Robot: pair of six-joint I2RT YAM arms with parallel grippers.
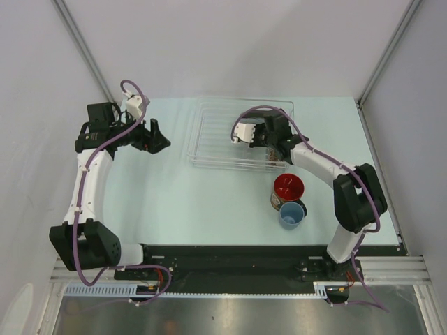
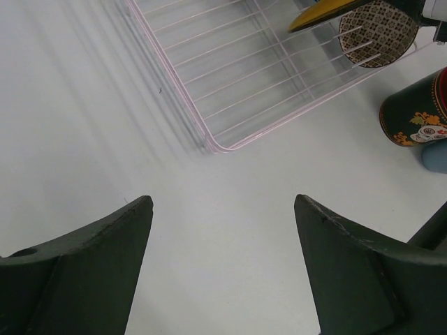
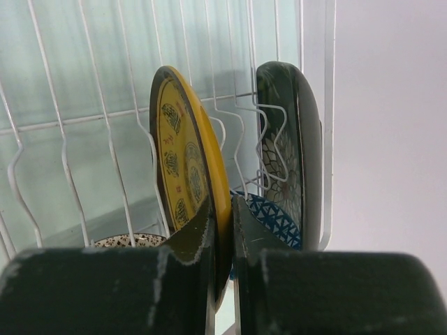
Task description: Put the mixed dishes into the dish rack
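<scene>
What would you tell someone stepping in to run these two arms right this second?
Left claw: open, empty, over the table beside the dish rack.
Right claw: shut on the round yellow plate, held upright between the rack's wires, not yet let go.
Done: black square floral plate, blue mosaic bowl and small patterned bowl are in the rack.
Left: release the yellow plate, then load the red-inside cup and light blue cup, both standing on the table just outside the rack's near right corner.
</scene>
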